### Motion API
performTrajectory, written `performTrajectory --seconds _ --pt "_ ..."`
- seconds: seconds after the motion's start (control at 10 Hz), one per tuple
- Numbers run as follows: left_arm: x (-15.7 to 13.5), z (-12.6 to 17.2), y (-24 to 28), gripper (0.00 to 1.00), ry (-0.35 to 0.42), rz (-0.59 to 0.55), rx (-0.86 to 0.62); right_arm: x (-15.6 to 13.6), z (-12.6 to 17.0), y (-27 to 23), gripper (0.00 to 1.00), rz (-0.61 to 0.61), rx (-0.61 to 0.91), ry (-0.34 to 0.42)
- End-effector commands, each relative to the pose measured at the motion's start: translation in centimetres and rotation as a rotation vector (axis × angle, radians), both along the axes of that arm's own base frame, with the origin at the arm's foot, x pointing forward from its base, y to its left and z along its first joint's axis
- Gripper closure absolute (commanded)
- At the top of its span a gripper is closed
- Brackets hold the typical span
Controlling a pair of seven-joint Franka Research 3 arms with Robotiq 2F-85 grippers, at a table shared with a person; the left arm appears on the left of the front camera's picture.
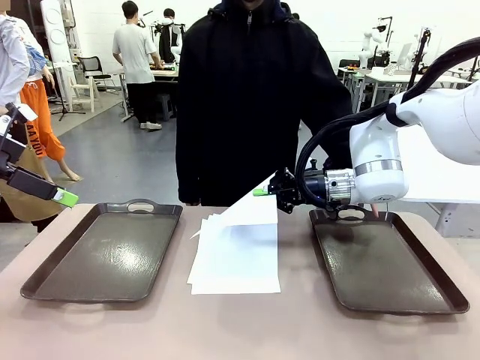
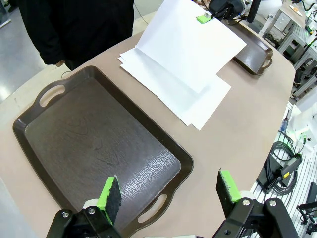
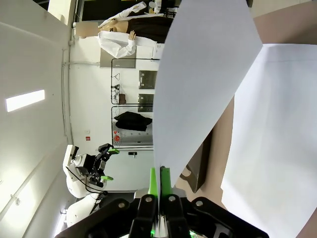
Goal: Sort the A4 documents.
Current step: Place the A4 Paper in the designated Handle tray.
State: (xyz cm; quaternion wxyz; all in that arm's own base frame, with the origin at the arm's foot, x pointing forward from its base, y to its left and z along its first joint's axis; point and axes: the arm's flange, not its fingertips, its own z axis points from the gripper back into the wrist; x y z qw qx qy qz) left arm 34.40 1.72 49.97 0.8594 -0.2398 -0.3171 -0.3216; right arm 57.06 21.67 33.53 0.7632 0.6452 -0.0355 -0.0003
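The right hand point(image 1: 264, 191) pinches a corner of the top sheet point(image 1: 251, 210), holding it raised off the stack of A4 documents point(image 1: 236, 262) lying on the desk point(image 1: 240, 330) just below it. The left hand point(image 2: 169, 189) hangs spread above the left tray point(image 2: 89, 134). Neither that tray nor the right tray point(image 1: 382, 262) behind the right hand holds paper, so sorting looks barely begun; every sheet awaits placing.

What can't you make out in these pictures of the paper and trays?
Sheet count in the stack: front view, sheets overlap, and the lifted sheet covers its far end.
Far handle of the right tray: front view, partly behind the right arm.
Arm behind the left pincer: front view, cut off by the left edge.
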Motion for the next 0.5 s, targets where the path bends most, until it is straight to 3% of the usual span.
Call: performTrajectory --seconds 0.0,0.2,0.4 --pt "0.2 -0.1 0.2 0.0 -0.013 -0.021 -0.014 -1.5 1.9 -3.0 0.99 0.052 -0.027 -0.081" --pt "0.2 -0.1 0.2 0.0 -0.013 -0.021 -0.014 -3.2 3.8 -8.2 0.99 0.041 -0.047 -0.143" --pt "0.2 -0.1 0.2 0.0 -0.013 -0.021 -0.014 -4.4 4.2 -12.3 0.99 0.05 -0.084 -0.151"
